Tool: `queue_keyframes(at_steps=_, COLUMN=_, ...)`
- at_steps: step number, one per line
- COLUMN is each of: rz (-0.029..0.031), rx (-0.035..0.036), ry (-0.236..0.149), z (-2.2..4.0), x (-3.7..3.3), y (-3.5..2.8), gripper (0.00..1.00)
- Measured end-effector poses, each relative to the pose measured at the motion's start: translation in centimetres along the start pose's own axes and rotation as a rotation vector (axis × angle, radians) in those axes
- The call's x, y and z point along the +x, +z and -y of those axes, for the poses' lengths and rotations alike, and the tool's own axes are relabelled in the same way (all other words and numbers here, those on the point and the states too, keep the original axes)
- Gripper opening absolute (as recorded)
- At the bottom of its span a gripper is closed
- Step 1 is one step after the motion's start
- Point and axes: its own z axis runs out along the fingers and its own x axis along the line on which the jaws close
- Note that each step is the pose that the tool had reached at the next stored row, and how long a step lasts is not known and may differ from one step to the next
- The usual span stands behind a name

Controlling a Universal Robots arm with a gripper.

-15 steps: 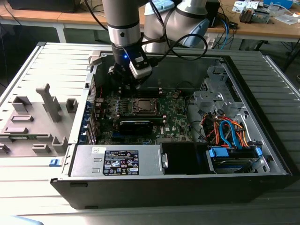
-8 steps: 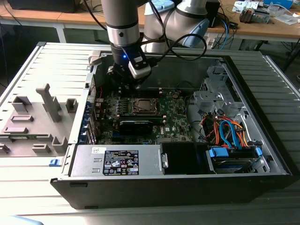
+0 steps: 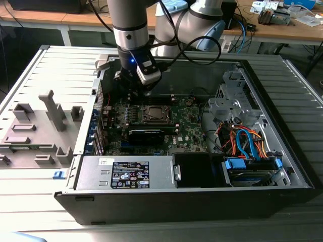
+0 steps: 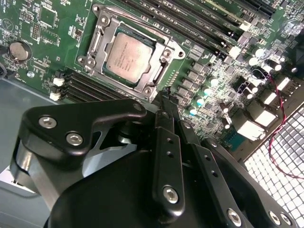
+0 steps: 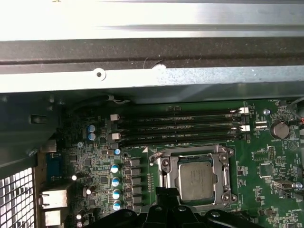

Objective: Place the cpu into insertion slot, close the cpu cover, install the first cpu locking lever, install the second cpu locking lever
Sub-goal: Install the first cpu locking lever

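My views are evenly lit; glare whitens the case wall [image 5: 152,19] above, and my gripper [image 4: 164,102] looms sharp and clear.

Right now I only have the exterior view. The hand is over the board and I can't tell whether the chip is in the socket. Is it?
Observer: Yes. In both wrist views the chip lies flat in the socket, silver top up.
Operator: Is the cover down or still up?
Observer: It's down. The metal frame lies flat around the chip, which shows through its window.
Operator: Is the hand carrying anything?
Observer: No. In the second wrist view the hand has its fingers together with nothing between them. Its tip is beside one edge of the frame. I can't tell whether it touches.
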Motion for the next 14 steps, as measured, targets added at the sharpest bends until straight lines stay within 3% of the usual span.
queue_keyframes(at_steps=14, rz=0.0, rx=-0.0001, ry=0.0, z=-0.85, x=0.1, y=0.01, gripper=0.11)
